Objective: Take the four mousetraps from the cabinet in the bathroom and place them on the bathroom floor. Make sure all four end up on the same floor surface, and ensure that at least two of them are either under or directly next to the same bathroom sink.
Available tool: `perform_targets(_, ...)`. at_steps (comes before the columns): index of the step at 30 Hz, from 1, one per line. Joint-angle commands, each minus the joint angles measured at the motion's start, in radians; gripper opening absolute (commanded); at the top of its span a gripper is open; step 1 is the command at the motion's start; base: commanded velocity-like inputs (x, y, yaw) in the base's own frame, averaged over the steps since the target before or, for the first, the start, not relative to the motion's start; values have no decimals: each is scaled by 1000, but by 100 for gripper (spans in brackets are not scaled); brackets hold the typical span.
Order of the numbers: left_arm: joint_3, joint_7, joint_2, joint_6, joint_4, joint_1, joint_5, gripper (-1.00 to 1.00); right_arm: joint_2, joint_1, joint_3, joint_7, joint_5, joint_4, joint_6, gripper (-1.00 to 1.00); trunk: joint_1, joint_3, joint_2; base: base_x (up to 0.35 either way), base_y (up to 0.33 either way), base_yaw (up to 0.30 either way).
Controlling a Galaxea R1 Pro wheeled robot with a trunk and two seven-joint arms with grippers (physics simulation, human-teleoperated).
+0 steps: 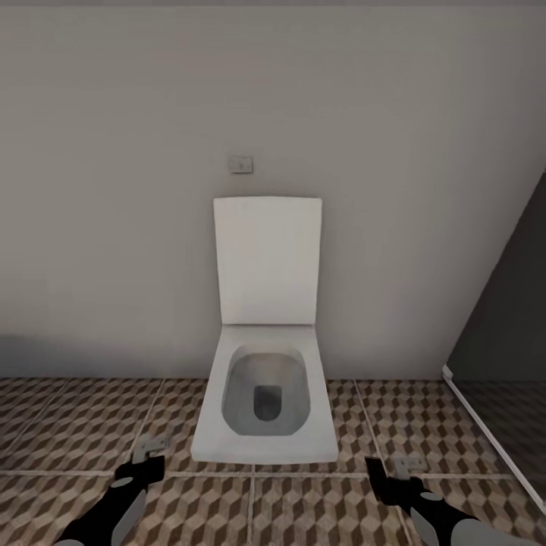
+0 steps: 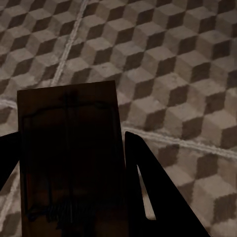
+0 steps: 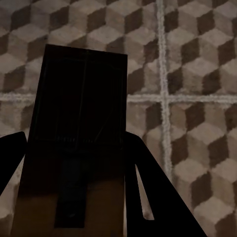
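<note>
Head view: white toilet (image 1: 265, 402) against a plain pale wall (image 1: 114, 189), lid (image 1: 267, 262) upright, bowl open with a dark drain patch at the bottom, nothing else visible in it. Small grey plate (image 1: 240, 164) on the wall above the lid. Dark panel with a white edge (image 1: 493, 432) runs along the right side. Bathroom floor (image 1: 76, 432), cube-pattern tiles, pale grout.

Both arms low in the head view, either side of the toilet. Left gripper (image 1: 152, 447) over the tiles just left of the bowl front; right gripper (image 1: 402, 464) just right of it. From here each gripper tip shows a small pale piece, too small to read as a trap.

Left wrist view: mousetrap in the left jaws (image 2: 69, 158), flat dark-shaded board with wire mechanism and coil visible, sits between the two black fingers (image 2: 148, 187), jaws closed on its edges. Tiles beneath; cannot tell if the board touches the floor.

Right wrist view: second mousetrap (image 3: 79, 138), board in deep shadow, a long dark bar along its middle, gripped between the black fingers (image 3: 148, 182), jaws clamped on the sides. Grout cross visible on the tiles beyond it.
</note>
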Motion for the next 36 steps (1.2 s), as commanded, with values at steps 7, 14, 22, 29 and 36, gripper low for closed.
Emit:
perform_targets(7, -7, 10, 3, 5, -2, 0, 5, -100, -2, -1, 2, 3, -2, 1, -3, -100, 3, -28, -2, 0, 0, 0)
perform_targets(14, -7, 10, 4, 2, -3, 0, 6, -100, -7, -1, 2, 3, -2, 0, -5, -100, 6, -55, -4, 0, 0, 0)
perform_targets(22, -7, 10, 3, -1, -3, 0, 6, -100, -9, -1, 2, 3, -2, 0, -5, -100, 10, -86, -6, 0, 0, 0)
perform_targets(29, -7, 10, 1, -2, -3, 0, 6, -100, -10, -1, 2, 3, -2, 0, -5, -100, 13, -113, -7, 0, 0, 0)
perform_targets(36, -7, 10, 2, -5, -3, 0, 7, -100, -10, -1, 2, 3, -2, 0, -5, -100, 16, -140, -9, 0, 0, 0)
